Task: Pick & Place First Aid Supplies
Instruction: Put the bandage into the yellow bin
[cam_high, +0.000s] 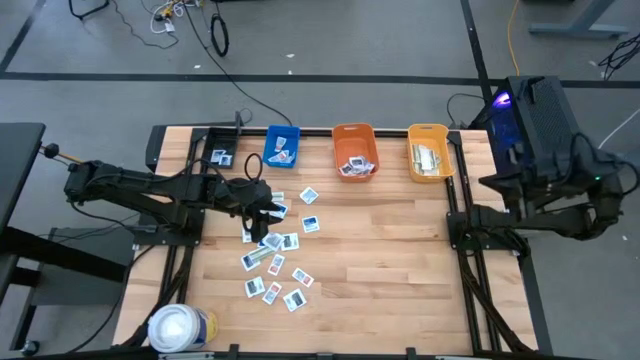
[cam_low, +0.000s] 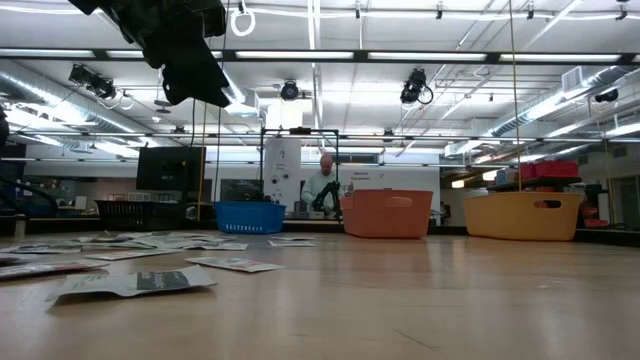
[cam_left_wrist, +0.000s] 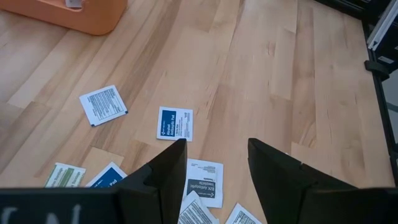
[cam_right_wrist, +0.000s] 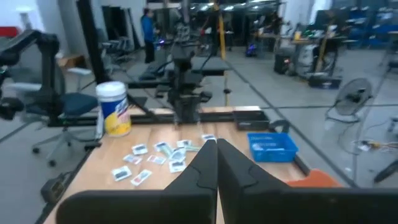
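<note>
The first aid packets (cam_high: 275, 250), small and flat, white with blue print, lie scattered flat on the left middle of the wooden table. They also show in the low view (cam_low: 130, 283) and the right wrist view (cam_right_wrist: 155, 155). My left gripper (cam_high: 265, 212) hangs open and empty above the far end of the scatter. In its wrist view (cam_left_wrist: 214, 146) a blue-and-white packet (cam_left_wrist: 175, 123) lies just ahead of the fingers and another (cam_left_wrist: 204, 183) lies below the gap. In the low view the left gripper (cam_low: 190, 60) is well above the table. My right gripper (cam_right_wrist: 216, 149) is shut and empty at the table's right edge (cam_high: 470, 218).
Four bins stand along the far edge: black, blue (cam_high: 282, 145), orange (cam_high: 354, 150) and yellow (cam_high: 429, 152), each with some packets inside. A large white tub with a yellow-blue band (cam_high: 180, 327) stands at the near left corner. A person (cam_low: 322, 185) stands in the room behind.
</note>
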